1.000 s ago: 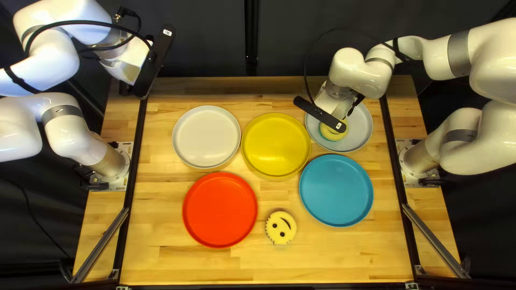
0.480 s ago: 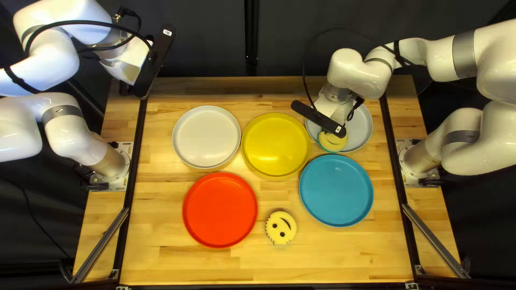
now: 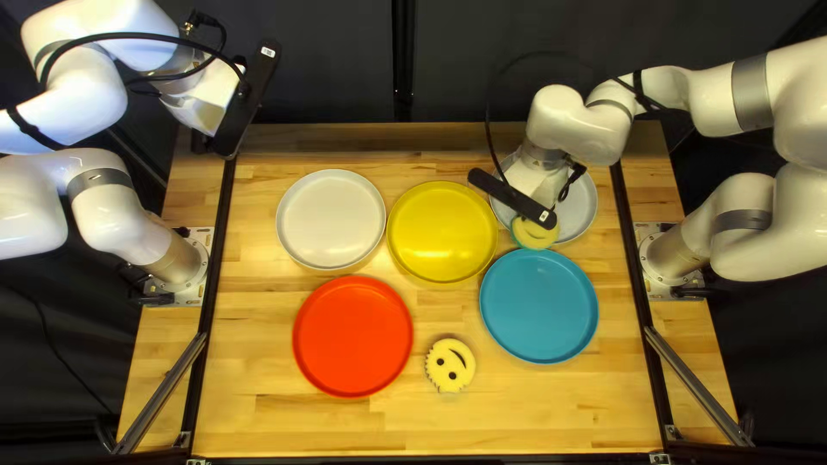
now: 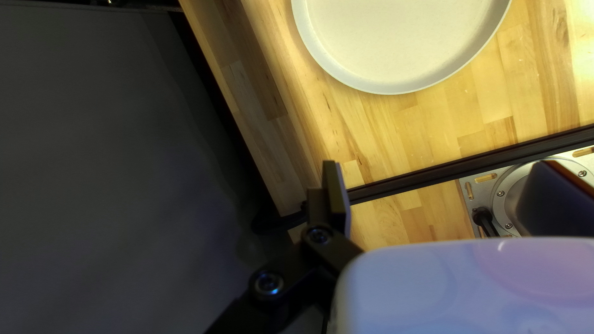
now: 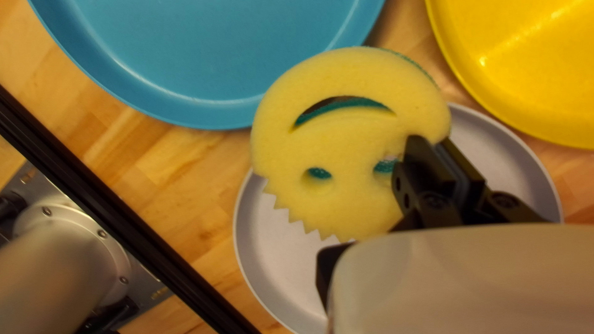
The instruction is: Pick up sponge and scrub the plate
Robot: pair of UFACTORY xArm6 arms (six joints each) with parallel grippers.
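Sponge (image 5: 346, 139) is clamped at its edge by the right gripper (image 5: 437, 146), over the rim side of the grey plate (image 5: 278, 260). Scrubbing seems in hand; next stroke should go to the blue plate, with gentle pressure.

High top left view slants down; closer downward wrist views share its white plate (image 3: 331, 219) (left) and blue plate (image 3: 540, 306) (right).

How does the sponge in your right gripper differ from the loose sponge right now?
The held sponge is clamped in my right gripper, partly over the gray plate; the loose sponge lies on the table between the red plate and the blue plate. The held sponge shows green at its edge; the loose sponge shows none. Both are yellow and round with a jagged edge and a smiley face.
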